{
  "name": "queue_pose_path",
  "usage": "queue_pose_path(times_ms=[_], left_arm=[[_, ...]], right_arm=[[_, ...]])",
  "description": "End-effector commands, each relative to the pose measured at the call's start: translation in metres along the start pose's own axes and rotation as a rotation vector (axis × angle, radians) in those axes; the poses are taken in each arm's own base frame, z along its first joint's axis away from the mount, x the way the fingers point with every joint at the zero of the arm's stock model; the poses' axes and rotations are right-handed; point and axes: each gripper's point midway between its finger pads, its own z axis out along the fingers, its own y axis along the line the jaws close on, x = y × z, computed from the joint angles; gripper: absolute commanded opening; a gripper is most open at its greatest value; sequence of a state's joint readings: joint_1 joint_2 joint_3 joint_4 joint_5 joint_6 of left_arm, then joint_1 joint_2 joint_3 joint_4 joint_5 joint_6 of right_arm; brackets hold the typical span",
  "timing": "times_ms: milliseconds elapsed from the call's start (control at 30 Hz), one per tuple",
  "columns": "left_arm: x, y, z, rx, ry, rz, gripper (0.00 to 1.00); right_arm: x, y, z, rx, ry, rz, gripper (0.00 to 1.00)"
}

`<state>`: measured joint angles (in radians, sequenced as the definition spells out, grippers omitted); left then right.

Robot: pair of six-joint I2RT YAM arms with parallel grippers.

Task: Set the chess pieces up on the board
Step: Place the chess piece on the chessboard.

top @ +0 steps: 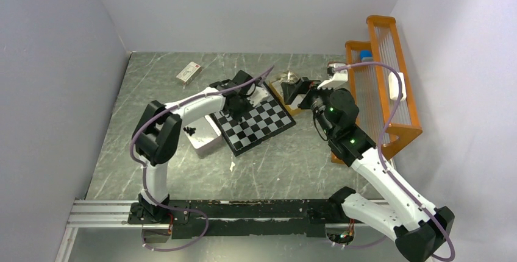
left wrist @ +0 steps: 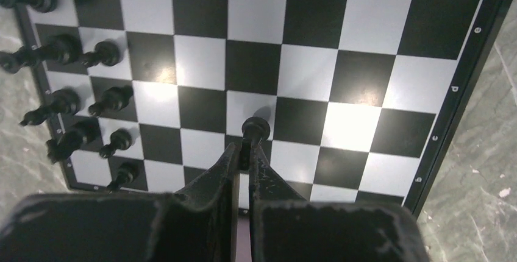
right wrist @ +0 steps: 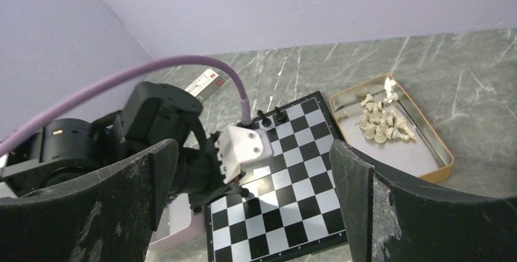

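The board point(top: 263, 127) lies at the table's middle, turned at an angle. My left gripper point(top: 235, 106) hangs over its far-left part, shut on a black pawn point(left wrist: 255, 129) held just above a square. Several black chessmen point(left wrist: 73, 100) stand in two rows along one board edge. In the right wrist view the board point(right wrist: 292, 210) and the held pawn point(right wrist: 244, 193) show below. My right gripper point(top: 292, 89) is wide open and empty above the tan tray beside the board. Cream-white pieces point(right wrist: 381, 122) lie heaped in the tan tray point(right wrist: 434, 155).
A white box point(top: 206, 138) left of the board holds a few black pieces point(top: 190, 131). A small white-and-red carton point(top: 189, 73) lies at the far left. An orange rack point(top: 390, 85) stands along the right wall.
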<state>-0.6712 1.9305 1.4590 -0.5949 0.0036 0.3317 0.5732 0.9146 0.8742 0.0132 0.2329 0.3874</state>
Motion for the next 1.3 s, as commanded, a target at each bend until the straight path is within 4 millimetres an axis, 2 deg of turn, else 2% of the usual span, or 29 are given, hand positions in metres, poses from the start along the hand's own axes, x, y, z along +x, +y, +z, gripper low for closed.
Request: queue_pose_path(times_ms=[0, 233, 433, 467, 500, 533, 567, 633, 767, 933, 1033, 1100, 1200, 1267], left_arm=[[-0.013, -0.003, 0.005, -0.036, 0.015, 0.029, 0.08], [-0.01, -0.007, 0.012, -0.042, 0.042, 0.037, 0.17], [-0.018, -0.007, 0.004, -0.044, 0.001, 0.028, 0.27], [-0.02, -0.006, 0.002, -0.046, -0.005, 0.025, 0.32], [-0.022, -0.006, 0.001, -0.048, -0.013, 0.023, 0.75], [-0.024, -0.006, 0.0, -0.046, -0.019, 0.022, 0.96], [-0.026, -0.006, -0.001, -0.043, -0.026, 0.021, 0.98], [-0.029, -0.006, -0.003, -0.045, -0.043, 0.017, 0.99], [-0.04, 0.005, -0.021, -0.09, -0.103, -0.013, 0.99], [-0.062, 0.03, -0.061, -0.096, -0.282, -0.134, 0.99], [-0.065, 0.052, -0.088, -0.08, -0.41, -0.251, 0.99], [-0.057, 0.071, -0.103, -0.08, -0.474, -0.341, 0.99], [-0.028, 0.101, -0.117, -0.148, -0.488, -0.484, 0.99], [-0.01, 0.111, -0.123, -0.192, -0.466, -0.509, 0.99]], right_arm=[[0.003, -0.006, 0.001, 0.018, -0.013, -0.019, 1.0], [0.006, -0.003, 0.001, -0.006, -0.01, -0.022, 1.0], [0.014, -0.001, 0.002, -0.023, 0.015, -0.025, 1.0], [0.015, -0.001, 0.002, -0.025, 0.017, -0.022, 1.0], [0.016, 0.0, 0.002, -0.029, 0.019, -0.019, 1.0], [0.017, 0.0, 0.002, -0.032, 0.021, -0.018, 1.0], [0.018, 0.001, 0.002, -0.034, 0.024, -0.017, 1.0], [0.019, 0.001, 0.002, -0.037, 0.031, -0.014, 1.0], [0.026, 0.007, 0.002, -0.074, 0.052, -0.008, 0.98], [0.039, 0.016, 0.006, -0.132, 0.091, -0.011, 0.95], [0.051, 0.021, 0.01, -0.165, 0.127, -0.011, 0.92], [0.06, 0.023, 0.015, -0.183, 0.149, -0.018, 0.89], [0.076, 0.019, 0.029, -0.18, 0.173, -0.064, 0.85], [0.093, 0.021, 0.038, -0.209, 0.217, -0.104, 0.8]])
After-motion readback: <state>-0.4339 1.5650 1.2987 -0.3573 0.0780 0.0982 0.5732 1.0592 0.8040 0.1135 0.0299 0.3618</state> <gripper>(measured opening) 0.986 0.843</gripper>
